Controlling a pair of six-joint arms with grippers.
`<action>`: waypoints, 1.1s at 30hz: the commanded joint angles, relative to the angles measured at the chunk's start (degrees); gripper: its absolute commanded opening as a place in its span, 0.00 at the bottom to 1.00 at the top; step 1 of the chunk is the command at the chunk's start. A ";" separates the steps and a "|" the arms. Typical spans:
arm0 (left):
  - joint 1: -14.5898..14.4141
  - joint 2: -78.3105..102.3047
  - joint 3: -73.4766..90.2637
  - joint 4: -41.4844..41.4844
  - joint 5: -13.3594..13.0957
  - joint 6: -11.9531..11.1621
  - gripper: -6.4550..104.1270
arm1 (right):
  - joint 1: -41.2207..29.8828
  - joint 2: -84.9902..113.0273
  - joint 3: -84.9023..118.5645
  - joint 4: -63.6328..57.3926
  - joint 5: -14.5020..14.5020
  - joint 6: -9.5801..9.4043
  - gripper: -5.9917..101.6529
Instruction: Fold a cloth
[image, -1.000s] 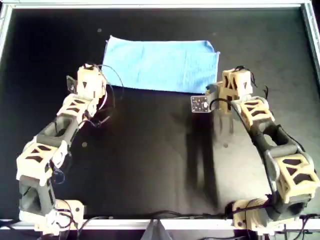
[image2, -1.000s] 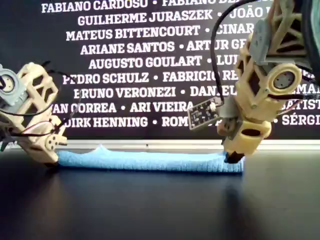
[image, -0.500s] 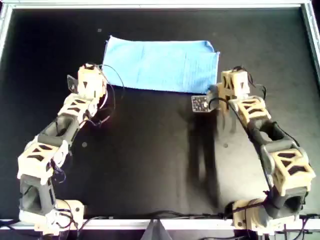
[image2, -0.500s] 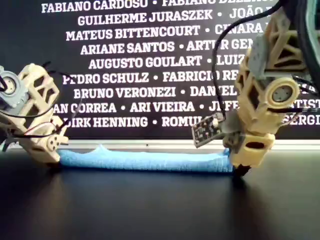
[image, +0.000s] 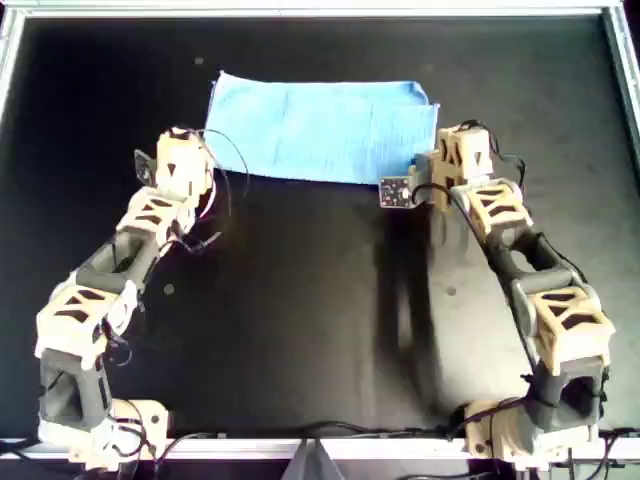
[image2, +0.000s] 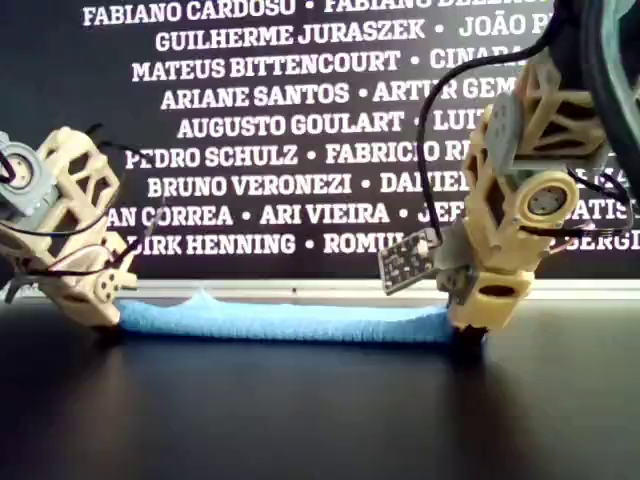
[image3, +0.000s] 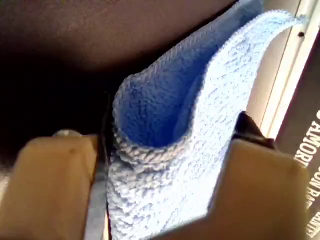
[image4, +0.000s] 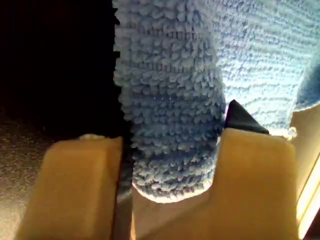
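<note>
The light-blue cloth (image: 320, 130) lies as a wide folded strip at the far side of the black table, and it shows low and flat in the exterior view (image2: 285, 322). My first gripper (image: 195, 152) is down at the strip's near corner on the overhead view's left (image2: 105, 318). In the first wrist view the cloth (image3: 165, 125) curls up between its jaws (image3: 160, 165) and touches both. My second gripper (image: 435, 165) is down at the near corner on the overhead view's right (image2: 465, 330). In the second wrist view the cloth (image4: 170, 100) fills the gap between its jaws (image4: 170, 165).
A metal rail (image: 320, 10) frames the black table. A dark banner with white names (image2: 300, 100) stands behind the far edge. A small circuit board (image: 395, 190) sticks out from the second arm's wrist, and loose cables hang off both arms.
My second gripper has moved away from the near edge onto the cloth's corner and lowered to the table. The first arm and the cloth's outline have not visibly moved.
</note>
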 joint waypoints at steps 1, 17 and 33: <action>-1.58 0.35 -1.32 -0.35 0.62 0.53 0.81 | -0.18 1.32 -3.87 0.62 0.44 0.26 0.69; -3.16 2.02 -0.09 -0.18 0.53 -0.44 0.01 | 0.18 2.55 -2.55 0.53 -0.53 0.53 0.05; -5.27 26.10 27.42 0.70 -0.44 0.44 0.05 | 0.00 12.83 11.87 0.62 -0.53 0.53 0.05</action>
